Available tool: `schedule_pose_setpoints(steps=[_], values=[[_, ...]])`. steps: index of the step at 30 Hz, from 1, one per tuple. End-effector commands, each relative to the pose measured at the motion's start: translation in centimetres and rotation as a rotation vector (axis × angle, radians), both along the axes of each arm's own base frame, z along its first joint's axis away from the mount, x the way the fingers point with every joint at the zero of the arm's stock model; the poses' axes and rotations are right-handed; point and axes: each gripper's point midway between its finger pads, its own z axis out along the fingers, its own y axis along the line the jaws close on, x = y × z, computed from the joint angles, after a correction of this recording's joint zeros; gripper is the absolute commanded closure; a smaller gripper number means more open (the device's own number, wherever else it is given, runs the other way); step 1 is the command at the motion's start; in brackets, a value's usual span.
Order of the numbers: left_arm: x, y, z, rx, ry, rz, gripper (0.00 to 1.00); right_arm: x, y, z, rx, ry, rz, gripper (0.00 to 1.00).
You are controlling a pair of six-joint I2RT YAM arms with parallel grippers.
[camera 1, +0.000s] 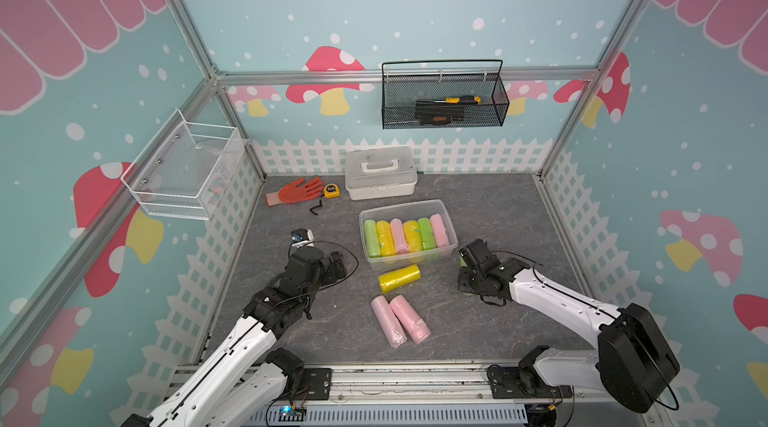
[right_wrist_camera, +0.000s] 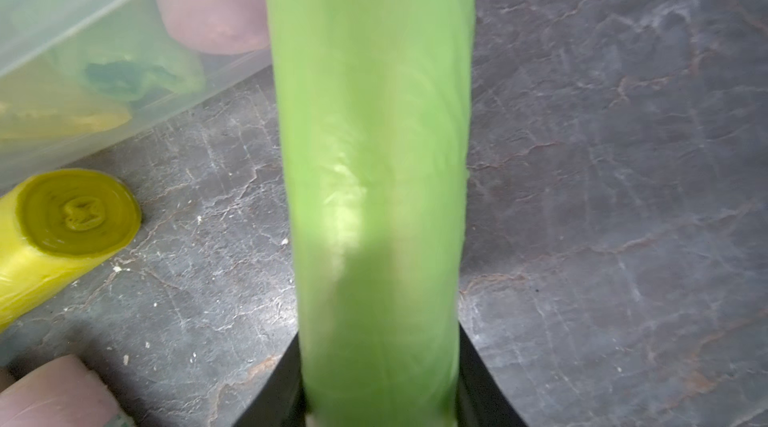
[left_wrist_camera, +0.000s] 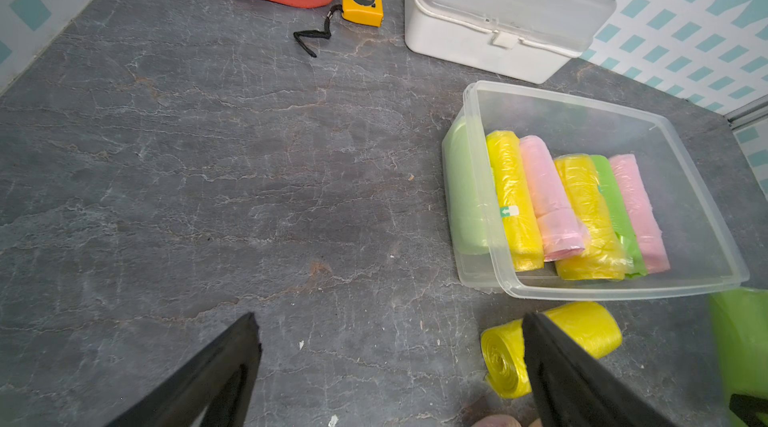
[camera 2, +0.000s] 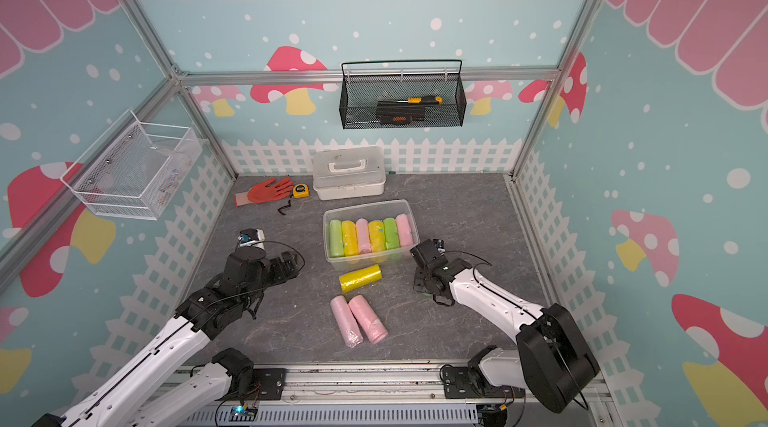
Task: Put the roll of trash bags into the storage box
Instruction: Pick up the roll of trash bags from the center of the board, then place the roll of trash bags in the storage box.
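The green plastic roll of trash bags (right_wrist_camera: 374,155) is clamped by the right gripper (right_wrist_camera: 379,333) outside the clear rectangular plastic storage box (right_wrist_camera: 62,9). In both top views it is mostly hidden under the wrist. The left gripper (left_wrist_camera: 389,317) is held spread, empty.

**Top views (pair):** set high over the robot's side of the table (camera 1: 332,321), angled down toward the back wall (camera 1: 415,30). They are well off from the storage box (camera 1: 403,209) (camera 2: 368,209), which sits mid-frame in both top views. Each covers the whole table.

**Left wrist view:** low, left of the storage box (left_wrist_camera: 582,113), facing past it toward the white case (left_wrist_camera: 478,42) behind the box. Moderately near.

**Right wrist view:** very near the table, just beside the storage box (right_wrist_camera: 62,9) at its near right corner, looking along the green roll (right_wrist_camera: 374,134). The green roll is a little blurred.

**Shared:** the yellow roll (left_wrist_camera: 590,327) (right_wrist_camera: 62,229), just in front of the box, shows in both wrist views and both top views.
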Motion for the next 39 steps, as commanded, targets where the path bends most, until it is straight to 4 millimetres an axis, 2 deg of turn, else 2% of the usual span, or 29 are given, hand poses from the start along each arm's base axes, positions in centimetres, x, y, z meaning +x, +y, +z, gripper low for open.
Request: schedule_pose_setpoints(steps=[1, 8, 11, 15, 18, 21, 26, 31, 34, 39], values=[[0.1, 0.2, 1.3, -0.013, -0.028, 0.010, 0.01, 0.7, -0.3, 2.4, 0.012, -0.089, 0.015, 0.79], [-0.2, 0.4, 1.5, -0.016, -0.037, 0.011, 0.01, 1.0, -0.6, 7.9, 0.070, -0.329, 0.079, 0.80], [-0.2, 0.3, 1.5, -0.020, -0.036, 0.008, 0.01, 1.6, 1.0, 11.0, 0.123, -0.438, 0.181, 0.81], [-0.1, 0.2, 1.6, -0.024, -0.036, 0.008, 0.01, 2.5, 3.1, 15.9, 0.138, -0.495, 0.312, 0.83], [-0.1, 0.2, 1.5, -0.020, -0.032, 0.009, 0.01, 3.9, 4.0, 18.4, 0.092, -0.507, 0.369, 0.86], [0.0, 0.3, 1.2, -0.013, -0.025, 0.012, 0.01, 5.5, 5.3, 20.1, 0.066, -0.493, 0.424, 0.86], [0.1, 0.1, 1.1, -0.015, -0.015, 0.005, 0.01, 8.6, 8.2, 20.1, 0.052, -0.425, 0.496, 0.86], [0.2, 0.0, 0.9, -0.019, -0.011, 0.009, 0.01, 11.3, 9.3, 16.4, -0.016, -0.309, 0.500, 0.86], [0.3, 0.0, 0.9, -0.017, -0.006, 0.006, 0.01, 12.1, 9.7, 14.2, -0.043, -0.251, 0.505, 0.86], [0.2, -0.1, 0.7, -0.015, -0.001, 0.001, 0.01, 12.9, 9.1, 10.6, -0.114, -0.173, 0.474, 0.86]])
